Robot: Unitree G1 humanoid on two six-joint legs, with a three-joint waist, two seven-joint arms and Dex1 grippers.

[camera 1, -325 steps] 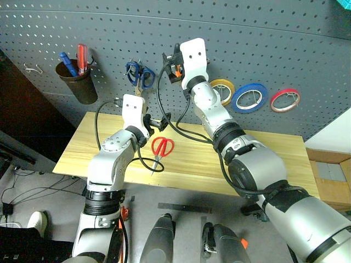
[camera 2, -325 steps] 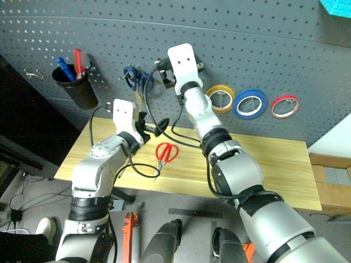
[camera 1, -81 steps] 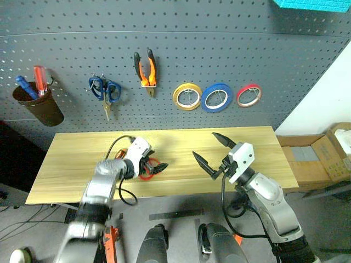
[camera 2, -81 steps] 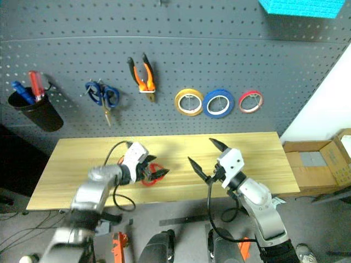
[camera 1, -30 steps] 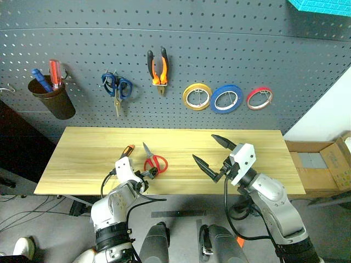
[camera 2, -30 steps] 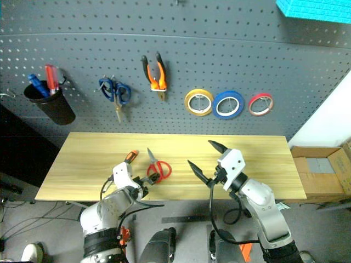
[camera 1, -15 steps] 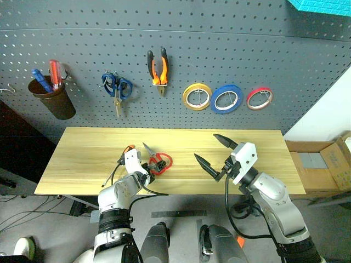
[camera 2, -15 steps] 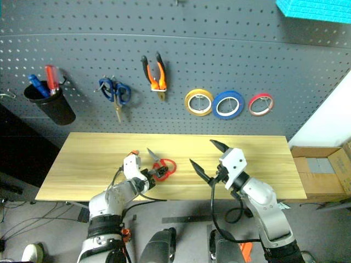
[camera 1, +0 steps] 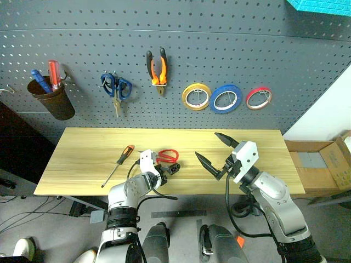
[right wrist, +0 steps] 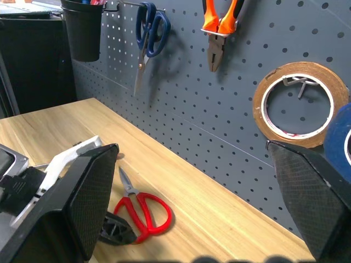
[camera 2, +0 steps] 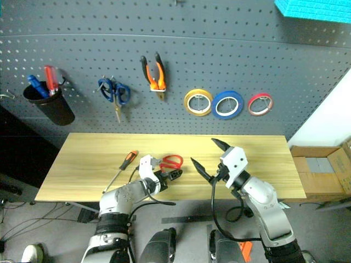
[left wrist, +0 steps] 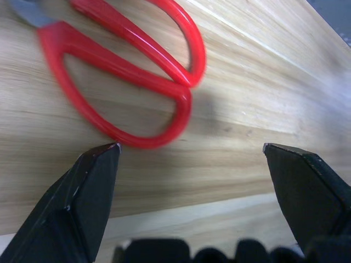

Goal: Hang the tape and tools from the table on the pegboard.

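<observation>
Two black fingers of the left gripper (left wrist: 189,164) stand spread wide and empty, low over the table (camera 1: 82,159), with the red-handled scissors (camera 1: 166,156) lying just ahead of their tips. In the left wrist view one fingertip (left wrist: 107,156) sits right at the outer curve of the nearer red loop; whether it touches the plastic I cannot say, since that edge is blurred. The scissors lie flat, loops toward the gripper and blades pointing away toward the table's left end, so their long axis runs roughly along the tabletop's length. To straddle a loop, the fingers would need to shift sideways toward the handles, because the open gap now faces mostly bare wood beside them.

Further out, the right gripper (camera 1: 215,148) hangs above the table's middle, jaws also apart and holding nothing, well apart from the scissors; the left arm is plainly the nearer one. The orange-and-black screwdriver (camera 1: 118,164) lies on the wood beyond the scissors, toward the left end. On the pegboard (camera 1: 307,60) the pliers (camera 1: 156,68) and the blue tape (camera 1: 226,98) already hang.
</observation>
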